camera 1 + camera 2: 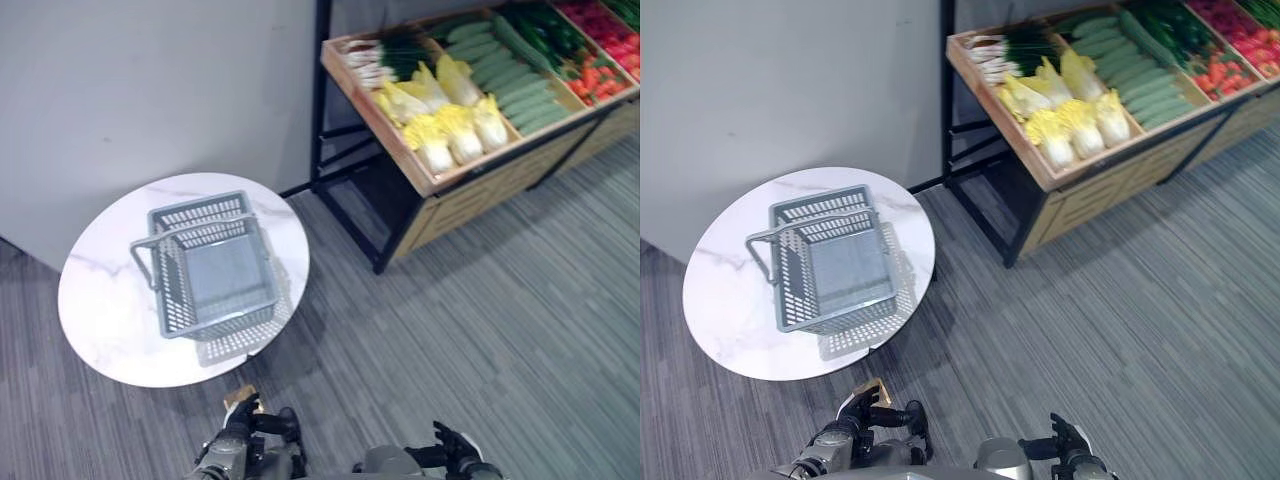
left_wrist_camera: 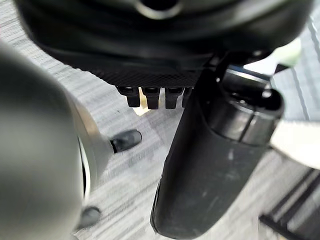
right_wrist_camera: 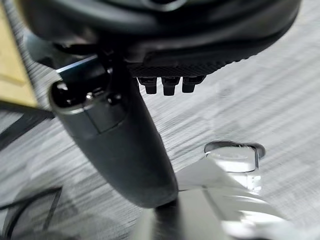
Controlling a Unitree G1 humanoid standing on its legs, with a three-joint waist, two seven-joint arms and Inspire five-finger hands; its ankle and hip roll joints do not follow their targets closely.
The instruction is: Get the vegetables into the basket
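Vegetables sit in the wooden display crate (image 1: pixel 420 170) at 1–2 o'clock: napa cabbages (image 1: pixel 450 125) front-centre, cucumbers (image 1: pixel 515 85) just beside them toward 2, green onions (image 1: pixel 385 58) at the crate's 12 o'clock end, red produce (image 1: pixel 600 75) at the far right, too small for us to name. None are in the basket.

The grey basket (image 1: pixel 215 270) sits empty on the round marble table (image 1: pixel 100 310) at 10 o'clock, with its handle lying over toward the left rim. It is well apart from the crate, with grey carpet (image 1: pixel 480 330) between.

Our left hand (image 1: pixel 250 425) is at 6 o'clock, low, near the table's near edge; its wrist view shows short fingertips (image 2: pixel 147 97) extended, thumb out, nothing held — we read it as open and empty. The right hand (image 1: pixel 455 445) is at 5 o'clock, its fingertips (image 3: pixel 170 84) likewise open and empty.

In our judgement nothing has been started and this is the approach stage. The next move calls for stepping toward 1 o'clock to bring the crate in reach, then closing a hand over the nearest cabbage.
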